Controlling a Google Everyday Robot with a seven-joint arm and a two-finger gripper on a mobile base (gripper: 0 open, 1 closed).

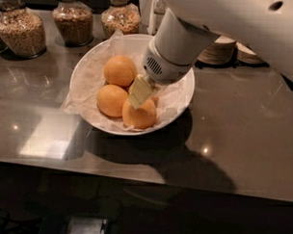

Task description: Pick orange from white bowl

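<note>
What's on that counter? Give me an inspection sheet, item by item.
Surface: dark glossy counter, with a patch of light glare.
Job's things: white bowl, paper-lined, holding oranges; three plain to see, a fourth mostly hidden.
Clutter: three grain jars behind; stacked dishes at the back right.
Gripper: gripper down in the bowl, over the front orange.
Cables: dark ones at the bottom left, below the counter edge.
Surroundings: dark below the counter edge.

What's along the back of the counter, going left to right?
Grain jar → second grain jar → third grain jar → stacked small bowls. In front, the gripper is down among the oranges in the white bowl.
</note>
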